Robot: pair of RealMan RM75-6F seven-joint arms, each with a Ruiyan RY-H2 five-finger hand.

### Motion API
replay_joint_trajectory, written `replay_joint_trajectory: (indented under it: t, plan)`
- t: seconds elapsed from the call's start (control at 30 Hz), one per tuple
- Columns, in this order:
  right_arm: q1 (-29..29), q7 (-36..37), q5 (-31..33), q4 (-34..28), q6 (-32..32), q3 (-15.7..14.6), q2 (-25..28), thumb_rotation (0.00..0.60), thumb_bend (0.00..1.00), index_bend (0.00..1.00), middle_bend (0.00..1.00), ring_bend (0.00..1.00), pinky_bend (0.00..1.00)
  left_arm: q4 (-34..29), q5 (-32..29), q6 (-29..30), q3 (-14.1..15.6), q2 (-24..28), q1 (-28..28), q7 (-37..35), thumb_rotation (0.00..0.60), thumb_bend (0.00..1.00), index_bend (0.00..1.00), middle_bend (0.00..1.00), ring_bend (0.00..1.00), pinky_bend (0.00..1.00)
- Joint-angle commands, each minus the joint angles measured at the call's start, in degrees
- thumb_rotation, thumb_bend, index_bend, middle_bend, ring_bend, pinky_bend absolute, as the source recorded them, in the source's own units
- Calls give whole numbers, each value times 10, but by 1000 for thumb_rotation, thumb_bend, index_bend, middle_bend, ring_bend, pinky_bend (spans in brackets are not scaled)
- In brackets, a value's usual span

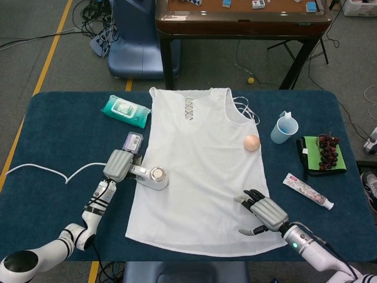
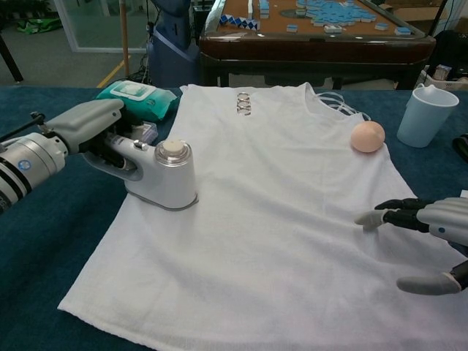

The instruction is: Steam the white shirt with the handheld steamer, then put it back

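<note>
White shirt (image 1: 200, 171) spread flat mid-tabletop, collar toward far edge. Left hand (image 1: 118, 165) clamped on handle of handheld steamer (image 1: 151, 177), soleplate on shirt's left edge. Right hand (image 1: 265, 211) empty, fingers apart, resting at hem near front edge. Judgement: pass steamer slow and flat, right hand pinning cloth; mind cord (image 1: 53, 172).

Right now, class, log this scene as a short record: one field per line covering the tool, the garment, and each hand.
Tool: handheld steamer, upright at the shirt's left edge
Garment: white shirt, spread flat on the blue table
Left hand: grips the steamer's handle
Right hand: fingers spread, holds nothing, over the shirt's lower right corner
On shirt: peach-coloured ball
</note>
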Motion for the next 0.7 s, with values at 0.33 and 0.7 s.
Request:
replay_joint_trajectory:
  t: [0.33, 0.7]
  plan:
    - [-1, 0, -1, -3, 6, -1, -1, 212, 37, 0, 161, 8, 44, -184, -43, -30, -38, 38, -14, 50, 600, 223, 944, 785, 639, 598]
    - [-6, -1, 2, -5, 12, -3, 3, 211, 38, 0, 161, 8, 44, -144, -32, -28, -27, -29, -37, 97, 600, 223, 944, 785, 639, 598]
